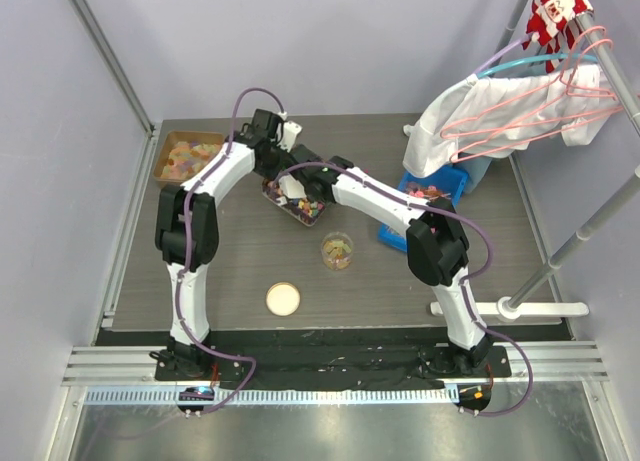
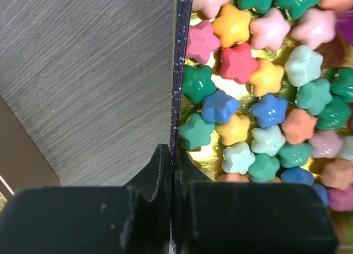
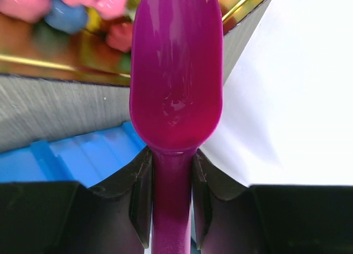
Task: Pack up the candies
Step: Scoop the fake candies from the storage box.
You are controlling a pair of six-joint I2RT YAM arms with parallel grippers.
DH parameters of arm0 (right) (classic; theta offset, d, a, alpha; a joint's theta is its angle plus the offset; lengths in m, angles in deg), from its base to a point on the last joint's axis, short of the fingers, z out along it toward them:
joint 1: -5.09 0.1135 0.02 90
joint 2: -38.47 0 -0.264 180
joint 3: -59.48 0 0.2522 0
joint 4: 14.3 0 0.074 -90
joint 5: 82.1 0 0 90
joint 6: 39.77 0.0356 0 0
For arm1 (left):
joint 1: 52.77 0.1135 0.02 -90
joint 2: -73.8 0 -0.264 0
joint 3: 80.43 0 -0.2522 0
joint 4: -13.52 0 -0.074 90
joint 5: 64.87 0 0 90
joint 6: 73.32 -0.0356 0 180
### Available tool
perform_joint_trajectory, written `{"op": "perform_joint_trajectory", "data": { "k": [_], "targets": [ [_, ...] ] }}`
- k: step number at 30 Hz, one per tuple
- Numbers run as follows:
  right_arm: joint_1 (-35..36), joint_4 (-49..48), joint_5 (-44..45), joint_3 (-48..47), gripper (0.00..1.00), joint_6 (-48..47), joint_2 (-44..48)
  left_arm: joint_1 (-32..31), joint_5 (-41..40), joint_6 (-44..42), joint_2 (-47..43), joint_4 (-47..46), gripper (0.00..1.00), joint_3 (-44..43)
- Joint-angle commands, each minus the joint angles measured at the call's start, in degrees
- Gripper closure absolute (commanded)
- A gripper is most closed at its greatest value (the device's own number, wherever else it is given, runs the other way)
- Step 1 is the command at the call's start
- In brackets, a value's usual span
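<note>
This is a robotics lab test cell, not a home or shop. A left arm (image 1: 190,231) and a right arm (image 1: 437,246) are bolted to an aluminium rail (image 1: 570,363) at the near edge of a dark wood-grain worktop (image 1: 240,271), trailing purple cables (image 1: 262,89). Plain pale panels (image 1: 330,41) on metal posts (image 1: 105,51) wall it in. The things here are an odd mix: candies (image 1: 190,161) in a bin (image 1: 160,163), and a white garment (image 1: 450,131) on hangers (image 1: 578,79).

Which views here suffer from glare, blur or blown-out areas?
Left wrist: star candies sharp, hot reflections off the gold tray between them, the near left end effector a soft dark mass. Right wrist: purple scoop sharp with small highlights, candies behind it blurred, white area at right washed out. Top external: evenly lit, no strong glare.
</note>
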Motion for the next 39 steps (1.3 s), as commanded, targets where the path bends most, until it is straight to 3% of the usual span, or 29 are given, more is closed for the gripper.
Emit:
{"op": "perform_joint_trajectory", "data": {
  "k": [1,5,10,15,24,39],
  "targets": [
    [0.32,-2.58,4.07,-2.11,0.99,-5.22,-0.4,-0.7,3.0,1.48,-6.38,-3.46,1.0,-0.56],
    [0.15,-0.57,-0.06,-1.57,0.99,-6.02,-0.75,-0.97,3.18,1.66,-6.64,-3.37,1.0,-0.29],
    [0.14,12.79,-13.05,-11.06,0.99,1.0,-4.0,-1.14,3.79,1.66,-7.61,-3.46,1.0,1.11],
    [-0.56,13.16,-21.94,-9.58,0.99,4.52,-2.51,-1.23,3.97,1.66,-8.05,-3.81,1.0,1.73],
    [-1.44,5.09,-26.52,2.81,0.99,9.88,0.48,-1.32,3.97,1.92,-8.14,-3.9,1.0,2.17],
    [1.72,-3.8,-25.56,1.76,0.99,23.25,-0.4,-1.67,0.11,4.21,-8.49,-3.46,1.0,2.78]
  ]
}}
